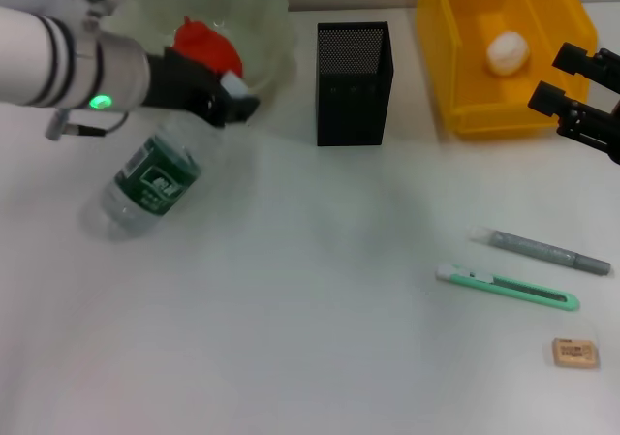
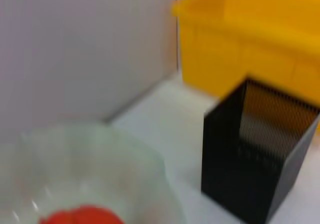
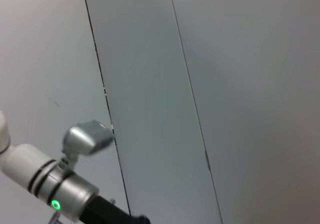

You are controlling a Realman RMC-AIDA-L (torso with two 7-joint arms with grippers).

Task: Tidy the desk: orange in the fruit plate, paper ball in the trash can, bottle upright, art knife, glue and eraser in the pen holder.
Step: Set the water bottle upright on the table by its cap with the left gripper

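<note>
A clear bottle (image 1: pixel 153 181) with a green label leans tilted at the left, its neck end at my left gripper (image 1: pixel 232 104), which is shut on it. The orange (image 1: pixel 205 44) lies in the glass fruit plate (image 1: pixel 266 14), just behind that gripper; it also shows in the left wrist view (image 2: pixel 80 216). The paper ball (image 1: pixel 507 52) lies in the yellow trash can (image 1: pixel 455 57). The black mesh pen holder (image 1: pixel 354 84) stands at the back centre. The grey glue stick (image 1: pixel 542 251), green art knife (image 1: pixel 509 288) and eraser (image 1: pixel 574 353) lie at the front right. My right gripper (image 1: pixel 564 78) is open beside the trash can.
The left wrist view shows the fruit plate's rim (image 2: pixel 150 159), the pen holder (image 2: pixel 260 159) and the trash can (image 2: pixel 250 39) against a wall. The right wrist view shows only wall panels and my left arm (image 3: pixel 55 184).
</note>
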